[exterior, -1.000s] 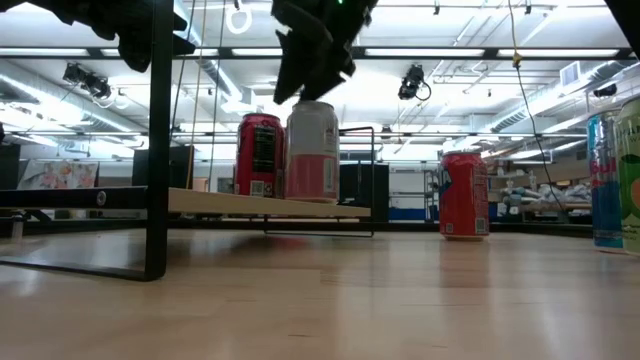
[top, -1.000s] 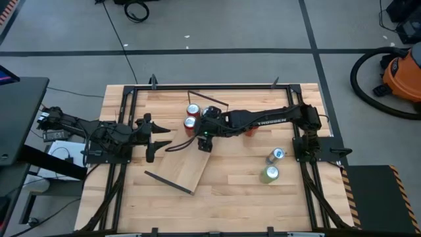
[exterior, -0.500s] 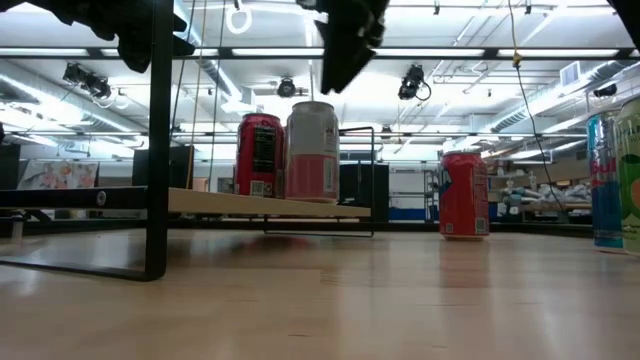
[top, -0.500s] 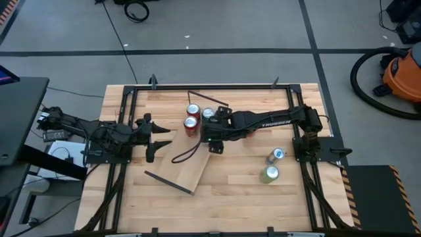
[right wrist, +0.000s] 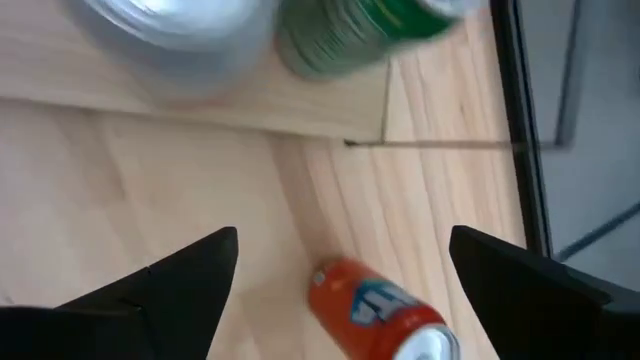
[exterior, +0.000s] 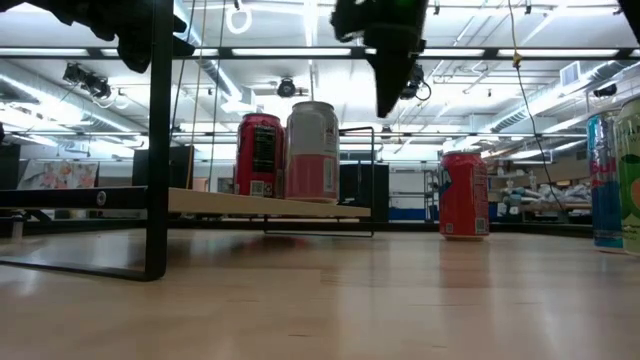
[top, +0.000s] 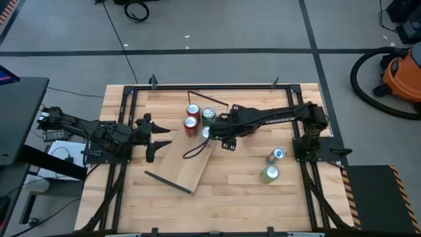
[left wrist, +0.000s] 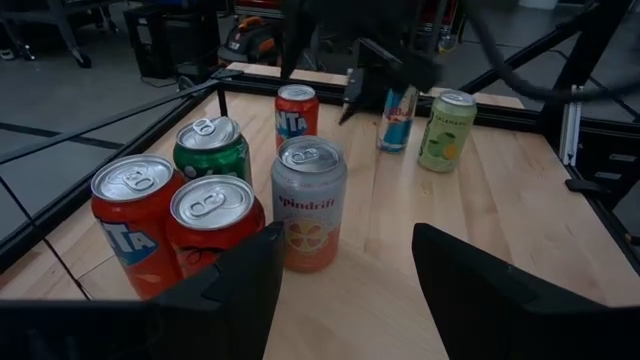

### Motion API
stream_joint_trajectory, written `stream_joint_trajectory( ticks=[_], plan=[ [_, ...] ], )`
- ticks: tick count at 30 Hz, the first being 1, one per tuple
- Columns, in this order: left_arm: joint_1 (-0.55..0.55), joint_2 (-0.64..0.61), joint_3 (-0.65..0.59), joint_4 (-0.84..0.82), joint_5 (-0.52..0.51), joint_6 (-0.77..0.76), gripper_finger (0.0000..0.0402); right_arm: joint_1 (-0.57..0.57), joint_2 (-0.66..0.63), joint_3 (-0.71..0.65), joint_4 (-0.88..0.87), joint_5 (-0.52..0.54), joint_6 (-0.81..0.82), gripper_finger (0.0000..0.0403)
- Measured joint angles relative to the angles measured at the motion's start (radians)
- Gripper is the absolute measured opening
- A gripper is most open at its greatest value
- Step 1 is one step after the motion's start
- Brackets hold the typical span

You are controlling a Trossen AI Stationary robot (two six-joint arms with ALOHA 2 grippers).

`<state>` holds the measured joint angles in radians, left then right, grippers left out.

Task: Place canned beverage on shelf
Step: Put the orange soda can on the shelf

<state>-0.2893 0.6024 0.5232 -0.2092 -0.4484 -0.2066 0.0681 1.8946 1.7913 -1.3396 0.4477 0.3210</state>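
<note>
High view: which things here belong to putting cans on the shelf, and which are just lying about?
Part of the job:
- shelf
- four cans standing on it
- red can, blue can and pale green can on the table
- right gripper, open, above the table

Just there:
- orange vacuum
- coiled cable on the floor
- left gripper, idle, open

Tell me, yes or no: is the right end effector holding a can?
No. In the right wrist view the right end effector is open and empty, with an orange can standing on the table beyond it.
</note>
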Motion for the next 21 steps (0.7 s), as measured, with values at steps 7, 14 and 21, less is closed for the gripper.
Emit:
stream_joint_trajectory(
  ticks=[7, 14, 21],
  plan=[
    [0.0, 0.0, 0.0, -0.001, 0.0, 0.0, 0.0231, -0.048, -0.151, -0.198, 0.113, -0.062, 0.046, 0.0367],
    [0.0, 0.0, 0.0, 0.003, 0.0, 0.0, 0.0231, -0.141, -0.25, -0.339, 0.114, -0.102, 0.075, 0.0389],
    [0.0, 0.0, 0.0, 0.003, 0.0, 0.0, 0.0231, -0.235, -0.296, -0.411, 0.127, -0.161, 0.071, 0.0399]
  ],
)
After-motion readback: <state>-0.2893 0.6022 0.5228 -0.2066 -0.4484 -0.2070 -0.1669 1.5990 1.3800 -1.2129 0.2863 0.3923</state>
